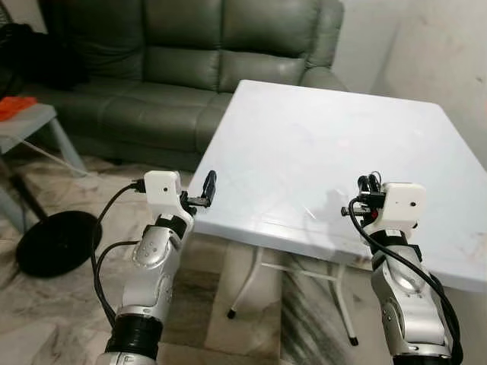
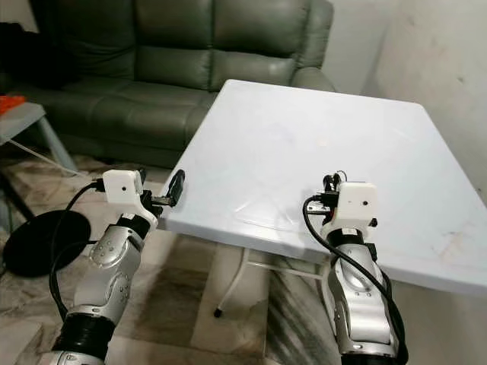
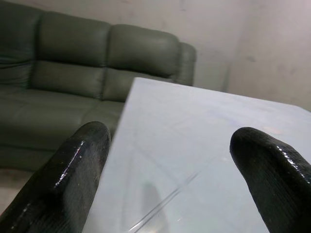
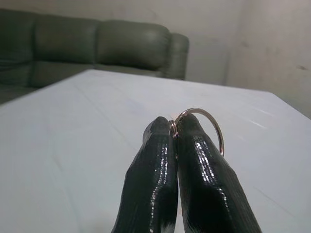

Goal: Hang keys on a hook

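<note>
- The right tool point(image 4: 174, 127) has its two black fingers point(image 4: 150, 179) pressed together, pinching a thin metal key ring point(image 4: 216, 127) at the tips; the ring's loop arcs up and to one side of the fingertips.
- Any keys on that ring are hidden by the fingers, so I cannot tell what hangs from it.
- In the head views the right tool point(image 1: 367, 188) is held above the near part of the white tabletop point(image 1: 319, 144), ahead of its white wrist camera housing point(image 1: 402, 204).
- A black cable point(image 1: 396, 258) loops from that housing down the silver right arm.
- The left tool point(image 3: 170, 145) is spread wide, its two fingers point(image 3: 73, 174) well apart with nothing between them.
- From the head, the left tool point(image 1: 207, 190) sits just beside the near left corner of the tabletop, its fingers above the edge.
- The tabletop is square, white, faintly scuffed, and rests on thin white metal legs point(image 1: 245, 285).
- Behind the tabletop stands a grey-green leather sofa point(image 1: 183, 68), close to its far left edge.
- The floor point(image 1: 61, 312) is marbled tile; a round black base point(image 1: 55, 242) lies on it to the left.
- At the far left is a pale side table point(image 1: 30, 125) with something orange point(image 1: 14, 105) on it.
- A plain pale wall point(image 1: 434, 53) rises behind the tabletop on the right.
</note>
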`<state>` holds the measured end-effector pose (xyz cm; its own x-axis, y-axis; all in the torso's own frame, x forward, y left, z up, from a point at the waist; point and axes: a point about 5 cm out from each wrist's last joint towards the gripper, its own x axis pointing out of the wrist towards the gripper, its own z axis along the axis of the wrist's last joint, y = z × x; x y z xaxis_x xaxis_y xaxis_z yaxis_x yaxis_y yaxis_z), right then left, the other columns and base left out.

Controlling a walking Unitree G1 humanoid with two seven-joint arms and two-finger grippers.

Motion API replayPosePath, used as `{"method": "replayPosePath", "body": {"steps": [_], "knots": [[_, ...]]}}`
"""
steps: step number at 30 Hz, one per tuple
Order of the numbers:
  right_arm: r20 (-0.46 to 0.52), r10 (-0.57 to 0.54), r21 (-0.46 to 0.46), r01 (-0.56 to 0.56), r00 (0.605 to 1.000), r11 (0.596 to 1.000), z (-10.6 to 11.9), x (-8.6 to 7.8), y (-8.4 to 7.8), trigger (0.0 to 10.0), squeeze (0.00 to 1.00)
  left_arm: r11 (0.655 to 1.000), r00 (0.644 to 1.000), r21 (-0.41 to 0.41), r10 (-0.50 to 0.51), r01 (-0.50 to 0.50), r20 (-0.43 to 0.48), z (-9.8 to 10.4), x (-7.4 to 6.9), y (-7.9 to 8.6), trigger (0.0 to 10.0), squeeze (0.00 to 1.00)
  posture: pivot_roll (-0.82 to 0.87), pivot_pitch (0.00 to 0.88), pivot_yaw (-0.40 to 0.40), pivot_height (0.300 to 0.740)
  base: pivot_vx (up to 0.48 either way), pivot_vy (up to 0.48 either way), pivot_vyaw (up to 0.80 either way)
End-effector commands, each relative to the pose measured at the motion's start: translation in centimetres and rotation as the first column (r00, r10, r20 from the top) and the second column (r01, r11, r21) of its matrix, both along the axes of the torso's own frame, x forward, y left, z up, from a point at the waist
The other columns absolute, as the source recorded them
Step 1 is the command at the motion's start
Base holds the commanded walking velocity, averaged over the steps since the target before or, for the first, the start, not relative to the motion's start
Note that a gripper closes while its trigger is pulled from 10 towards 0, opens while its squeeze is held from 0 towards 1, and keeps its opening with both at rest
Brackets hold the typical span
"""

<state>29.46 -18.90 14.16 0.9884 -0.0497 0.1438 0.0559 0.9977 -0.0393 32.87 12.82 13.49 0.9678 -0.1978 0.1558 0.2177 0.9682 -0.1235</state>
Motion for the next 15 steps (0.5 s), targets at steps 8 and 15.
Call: {"method": "replayPosePath", "body": {"steps": [8,15], "knots": [[0.003,0.028,-0.013,-0.028,1.0,1.0,-0.05,0.33,0.58,10.0,0.0,1.0,0.999,0.018,0.003,-0.003,0.034,0.81,0.55,0.26,10.0,0.0,0.0,0.0,-0.056,0.74,0.0,0.0,-0.77],[0.009,0.048,-0.02,-0.048,0.999,0.999,-0.02,0.62,1.01,10.0,0.0,1.0,0.999,0.027,0.01,-0.012,0.045,1.07,0.8,0.42,10.0,0.0,0.01,0.0,-0.062,0.74,0.0,0.0,-0.77]]}}
